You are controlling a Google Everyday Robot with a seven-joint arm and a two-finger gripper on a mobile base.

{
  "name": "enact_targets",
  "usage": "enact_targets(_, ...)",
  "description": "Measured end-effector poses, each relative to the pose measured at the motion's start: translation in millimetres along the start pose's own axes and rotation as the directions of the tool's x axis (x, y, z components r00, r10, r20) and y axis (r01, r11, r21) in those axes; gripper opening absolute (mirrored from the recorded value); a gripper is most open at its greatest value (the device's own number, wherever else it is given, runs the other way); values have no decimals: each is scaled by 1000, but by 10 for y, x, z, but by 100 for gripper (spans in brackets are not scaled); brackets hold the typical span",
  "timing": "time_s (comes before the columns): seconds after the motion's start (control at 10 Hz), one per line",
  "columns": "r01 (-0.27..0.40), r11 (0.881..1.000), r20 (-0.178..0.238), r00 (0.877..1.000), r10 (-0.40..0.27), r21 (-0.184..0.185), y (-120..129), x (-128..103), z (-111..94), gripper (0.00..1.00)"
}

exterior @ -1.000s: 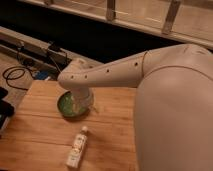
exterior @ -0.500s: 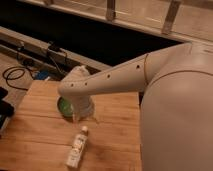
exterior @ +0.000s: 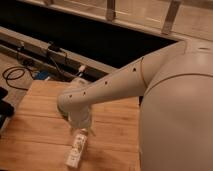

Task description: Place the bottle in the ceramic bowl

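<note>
Camera view: bottle (exterior: 76, 150) lies flat on counter (exterior: 30, 142), not yet lifted. Gripper (exterior: 80, 120) hovers just above bottle's cap end; part open, not holding it. Bowl mostly hidden behind arm (exterior: 115, 82), left rim showing. Pick & place both remain.

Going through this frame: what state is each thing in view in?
bottle: lying on its side on the wooden table, cap end toward the gripper, not in any bowl.
gripper: pointing down over the table at the bottle's cap end; part open, not touching it.
ceramic bowl: mostly hidden behind the arm, left rim showing.
cable: looped loosely on the floor left of the table.
</note>
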Motion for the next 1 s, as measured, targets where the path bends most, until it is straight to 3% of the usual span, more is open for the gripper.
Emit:
enact_targets(0.6,10,1000,-11,1000,-10,-5,7,2,33,65)
enact_targets(1.0,64,997,-85,994,-68,-46,206,99,404,65)
